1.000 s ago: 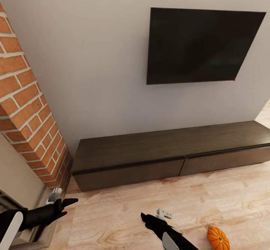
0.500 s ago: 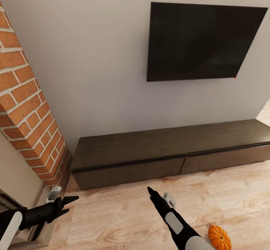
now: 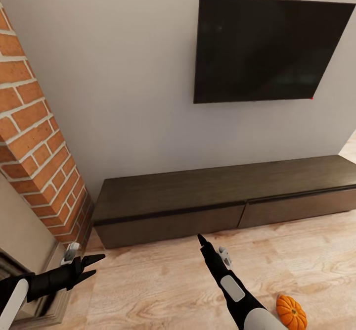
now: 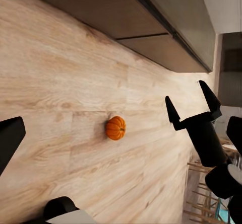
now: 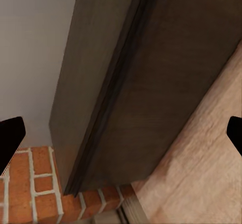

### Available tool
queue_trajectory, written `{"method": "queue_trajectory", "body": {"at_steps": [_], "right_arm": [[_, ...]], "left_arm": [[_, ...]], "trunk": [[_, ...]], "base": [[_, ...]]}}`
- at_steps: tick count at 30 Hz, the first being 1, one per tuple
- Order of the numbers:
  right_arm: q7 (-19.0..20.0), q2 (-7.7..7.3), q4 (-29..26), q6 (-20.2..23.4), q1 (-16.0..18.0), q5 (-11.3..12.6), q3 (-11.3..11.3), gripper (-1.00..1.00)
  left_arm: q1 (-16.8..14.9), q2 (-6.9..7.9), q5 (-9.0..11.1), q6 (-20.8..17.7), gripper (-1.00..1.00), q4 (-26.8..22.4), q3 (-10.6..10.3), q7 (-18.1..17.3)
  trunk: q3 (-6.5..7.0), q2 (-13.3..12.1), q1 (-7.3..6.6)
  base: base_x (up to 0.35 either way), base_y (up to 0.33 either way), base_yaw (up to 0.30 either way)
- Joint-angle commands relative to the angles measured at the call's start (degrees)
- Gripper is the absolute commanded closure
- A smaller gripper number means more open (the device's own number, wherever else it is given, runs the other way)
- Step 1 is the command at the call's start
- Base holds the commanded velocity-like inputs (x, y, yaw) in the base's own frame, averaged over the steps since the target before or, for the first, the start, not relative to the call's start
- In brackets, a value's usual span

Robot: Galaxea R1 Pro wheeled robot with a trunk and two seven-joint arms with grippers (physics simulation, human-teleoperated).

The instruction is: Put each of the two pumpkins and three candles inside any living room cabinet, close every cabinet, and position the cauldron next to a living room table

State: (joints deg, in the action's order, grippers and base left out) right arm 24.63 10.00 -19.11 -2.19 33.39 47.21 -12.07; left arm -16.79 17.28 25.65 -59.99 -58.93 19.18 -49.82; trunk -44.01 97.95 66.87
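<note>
1. Jaws of the right gripper (image 3: 201,241) are seen spread wide in the right wrist view, with nothing held between them; they are aimed at the cabinet (image 3: 168,221), just short of its left drawer front.
2. Jaws of the left gripper (image 3: 96,264) are parted and empty, held near the brick column (image 3: 34,137), well apart from the cabinet.
3. One pumpkin (image 3: 291,312) is left on the wooden floor (image 3: 148,290), in front of the cabinet's right drawer.
4. Both drawer fronts appear shut and handle-less, so the dark gap under the cabinet top is probably best hooked by one fingertip, then drawn straight outward.
</note>
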Motion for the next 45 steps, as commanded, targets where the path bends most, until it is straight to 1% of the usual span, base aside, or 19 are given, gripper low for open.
{"method": "queue_trajectory", "body": {"at_steps": [1, 4, 6, 7, 9, 10, 11, 12, 14, 17, 19, 30, 32, 34, 36, 38, 41, 45], "right_arm": [[0.18, 0.0, -0.09, 0.0, 0.0, 0.05, -0.03, -1.0], [1.02, 0.0, -0.3, 0.06, -0.03, 0.32, -0.6, -1.0], [3.19, 0.0, -0.27, 0.15, -0.06, 1.11, -1.53, -1.0], [4.11, 0.0, -0.21, 0.21, -0.07, 1.5, -1.82, -1.0], [8.6, 0.0, -0.01, 1.12, -0.08, 3.45, -2.68, -1.0], [9.81, 0.0, 0.03, 1.6, -0.08, 3.86, -2.8, -1.0], [13.02, 0.0, 0.11, 3.49, -0.08, 4.72, -3.08, -1.0], [14.47, 0.0, 0.14, 4.59, -0.08, 5.04, -3.21, -1.0], [16.03, 0.0, 0.13, 5.75, -0.08, 5.38, -3.37, -1.0], [16.65, 0.0, 0.19, 6.17, -0.08, 5.56, -3.42, -1.0], [16.64, 0.0, 0.03, 6.05, -0.08, 5.13, -3.2, -1.0], [16.85, 0.0, 0.25, 5.63, -0.08, 5.86, -3.57, -1.0], [17.05, 0.0, 0.28, 5.72, -0.08, 6.32, -3.95, -1.0], [17.16, 0.0, 0.29, 5.86, -0.08, 7.53, -4.46, -1.0], [17.19, 0.0, 0.29, 6.01, -0.08, 8.05, -4.71, -1.0], [17.2, 0.0, 0.3, 6.1, -0.08, 8.3, -4.83, -1.0], [17.21, 0.0, 0.3, 6.13, -0.08, 8.39, -4.87, -1.0], [17.21, 0.0, 0.3, 6.19, -0.08, 8.42, -4.89, -1.0]], "left_arm": [[0.0, 0.15, 0.01, -0.01, -1.0, -0.01, -0.04, -0.37], [0.0, 0.66, 0.01, -0.01, -1.0, -0.02, -0.41, -3.59], [0.0, 0.85, -0.09, -0.01, -1.0, -0.04, -0.6, -7.8], [0.0, 0.9, -0.15, -0.01, -1.0, -0.02, -0.62, -9.0], [0.0, 1.04, -0.43, -0.01, -1.0, -0.03, -0.73, -13.7], [0.0, 1.07, -0.48, -0.01, -1.0, -0.03, -0.75, -14.79], [0.0, 1.12, -0.58, -0.01, -1.0, -0.04, -0.82, -17.75], [0.0, 1.14, -0.65, -0.01, -1.0, -0.04, -0.95, -19.2], [0.03, 1.16, -0.73, -0.01, -1.0, -0.1, -1.48, -20.98], [0.07, 1.17, -0.7, -0.01, -1.0, -0.13, -2.6, -22.05], [0.11, 1.17, -0.64, -0.01, -1.0, -0.13, -2.89, -22.26], [0.17, 1.08, -0.3, -0.01, -1.0, -0.14, -3.17, -22.43], [0.17, 1.03, -0.27, -0.01, -1.0, -0.14, -3.18, -22.43], [0.21, 0.97, -0.22, -0.01, -1.0, -0.14, -3.18, -22.68], [0.27, 0.99, -0.32, -0.01, -1.0, -0.14, -3.18, -24.82], [0.44, 0.96, -0.63, -0.01, -1.0, -0.16, -3.2, -28.59], [0.54, 0.89, -0.77, -0.01, -1.0, -0.15, -3.24, -30.44], [0.6, 0.87, -0.78, -0.01, -1.0, -0.14, -3.21, -31.23]], "trunk": [[-0.19, 0.42, 0.23], [-0.72, 1.62, 0.89], [-1.08, 2.42, 1.32], [-1.26, 2.82, 1.54], [-1.62, 3.62, 1.98], [-1.8, 4.03, 2.2], [-1.98, 4.43, 2.42], [-2.16, 4.83, 2.64], [-2.52, 5.63, 3.08], [-3.06, 6.83, 3.74], [-3.42, 7.64, 4.18], [-5.39, 12.05, 6.6], [-5.75, 12.85, 7.04], [-6.11, 13.65, 7.47], [-6.47, 14.45, 7.91], [-6.83, 15.26, 8.35], [-7.37, 16.46, 9.01], [-7.37, 16.46, 9.01]], "base": [[0.0, 0.0, 0.0], [0.0, 0.0, 0.0], [0.0, 0.0, 0.0], [0.0, 0.0, 0.0], [0.0, 0.0, 0.0], [0.0, 0.0, 0.0], [0.0, 0.0, 0.0], [0.0, 0.0, 0.0], [0.0, 0.0, 0.0], [0.0, 0.0, 0.0], [0.0, 0.0, 0.0], [0.0, 0.0, 0.0], [0.0, 0.0, 0.0], [0.0, 0.0, 0.0], [0.0, 0.0, 0.0], [0.0, 0.0, 0.0], [0.0, 0.0, 0.0], [0.0, 0.0, 0.0]]}}
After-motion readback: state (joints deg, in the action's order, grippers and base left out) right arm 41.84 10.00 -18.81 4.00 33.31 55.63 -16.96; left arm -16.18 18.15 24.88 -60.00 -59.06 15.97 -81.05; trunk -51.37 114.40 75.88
